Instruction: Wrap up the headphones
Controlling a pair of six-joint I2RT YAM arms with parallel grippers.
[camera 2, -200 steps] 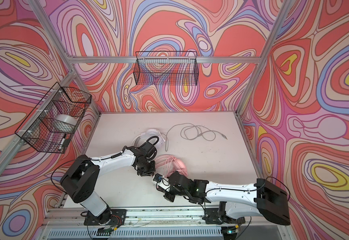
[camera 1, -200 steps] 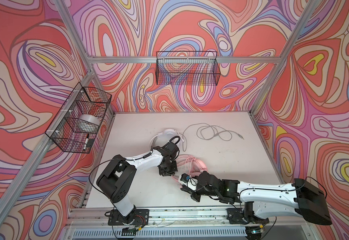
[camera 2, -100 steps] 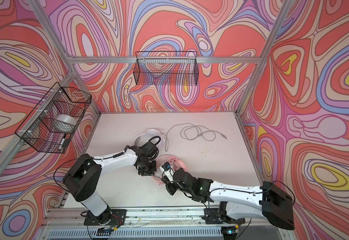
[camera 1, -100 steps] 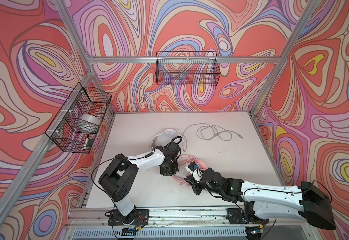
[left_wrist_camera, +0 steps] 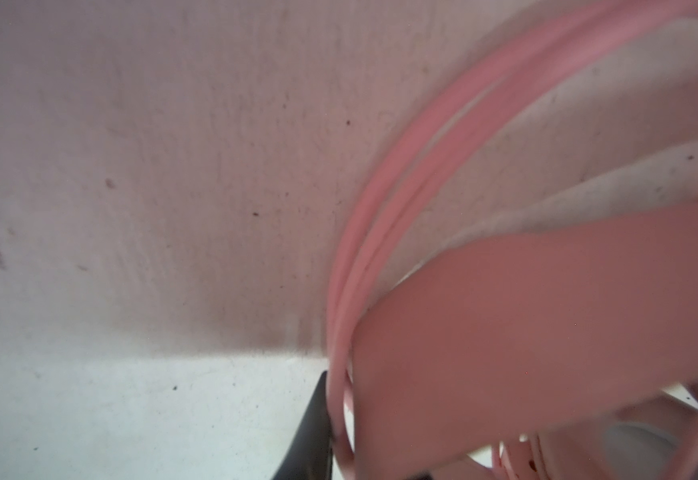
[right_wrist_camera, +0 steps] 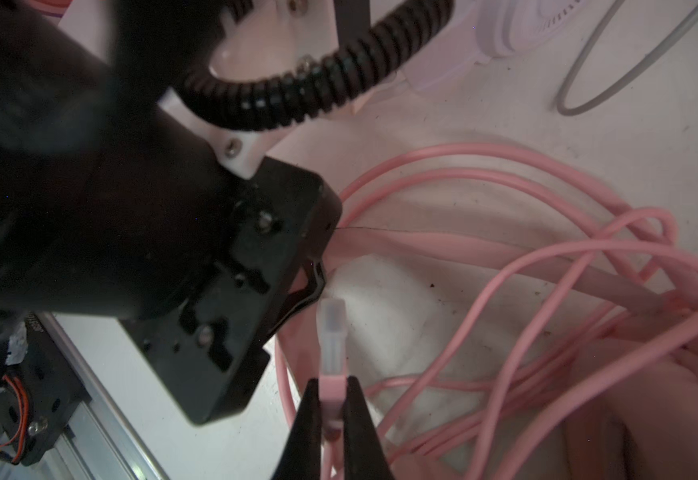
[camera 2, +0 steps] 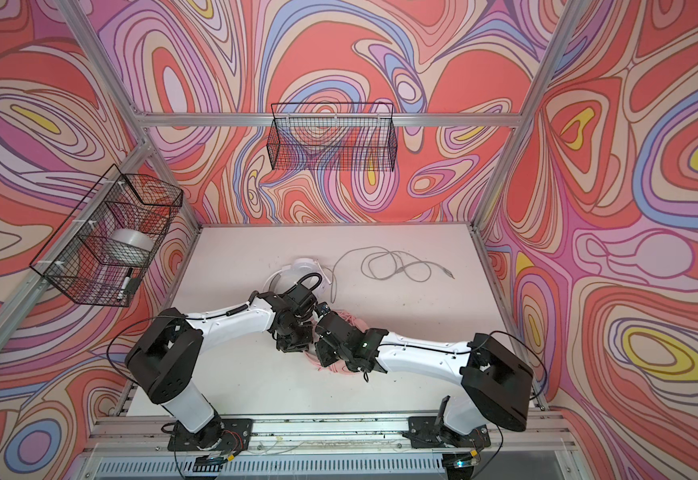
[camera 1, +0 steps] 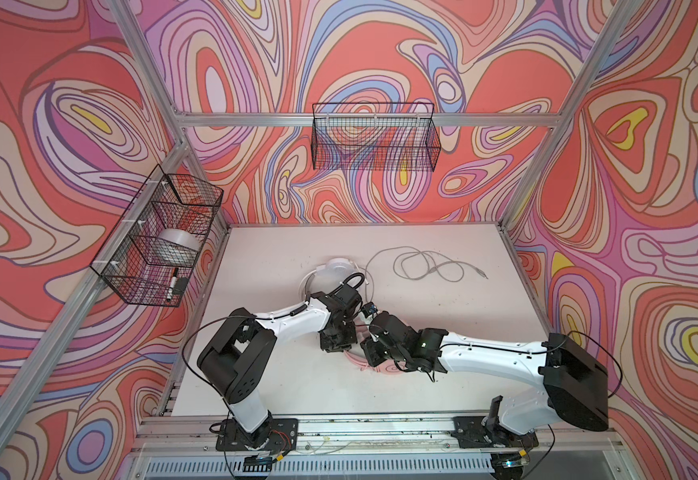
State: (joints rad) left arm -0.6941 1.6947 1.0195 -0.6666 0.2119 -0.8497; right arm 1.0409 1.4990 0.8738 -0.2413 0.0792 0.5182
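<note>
The pink headphones lie near the table's front middle, mostly hidden under both arms, with loops of pink cable around them. My left gripper is down on them and shut on the pink headband and cable strands; one dark finger shows. My right gripper is shut on the pink cable's plug, right beside the left gripper. The white headphones lie further back, with their grey cable loose to the right.
A wire basket on the left wall holds a tape roll and a marker. Another wire basket hangs on the back wall. The white table ends at the aluminium rail along the front.
My right gripper has carried the pink plug away from the front edge, toward the back and up against the left gripper. The left gripper has stayed on the pink headphones.
</note>
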